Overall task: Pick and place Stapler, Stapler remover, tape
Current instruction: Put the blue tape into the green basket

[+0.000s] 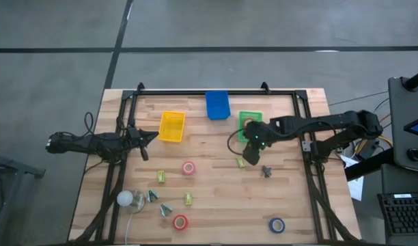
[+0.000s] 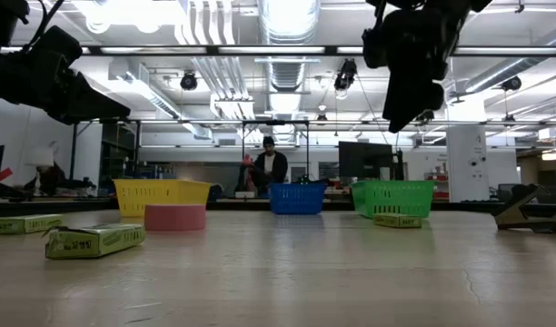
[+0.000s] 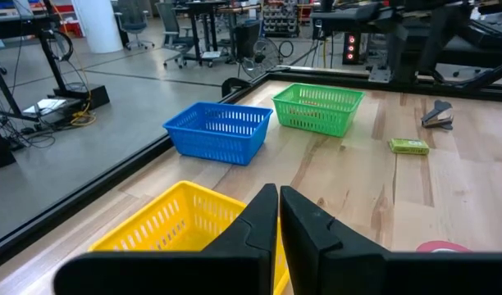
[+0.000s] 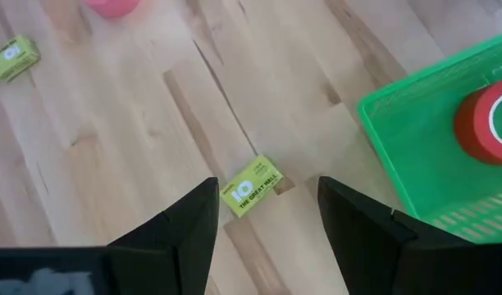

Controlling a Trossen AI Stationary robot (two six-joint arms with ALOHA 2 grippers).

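Observation:
My right gripper (image 4: 266,192) is open and touches nothing. It hangs above the table just in front of the green tray (image 1: 250,117), over a small yellow-green box (image 4: 251,187). One red tape roll (image 4: 489,119) lies inside the green tray. Two more red rolls (image 1: 188,167) (image 1: 180,222) and a blue roll (image 1: 276,225) lie flat on the table. A small dark stapler-like tool (image 1: 266,171) rests to the right of the box. My left gripper (image 3: 278,205) is shut and waits beside the yellow tray (image 1: 171,126).
A blue tray (image 1: 217,104) stands at the far edge between the yellow and green ones. Two more yellow-green boxes (image 1: 160,177) (image 1: 188,199), small teal tools (image 1: 166,210) and a white round object (image 1: 125,199) lie near left. A person stands in the room beyond (image 2: 271,163).

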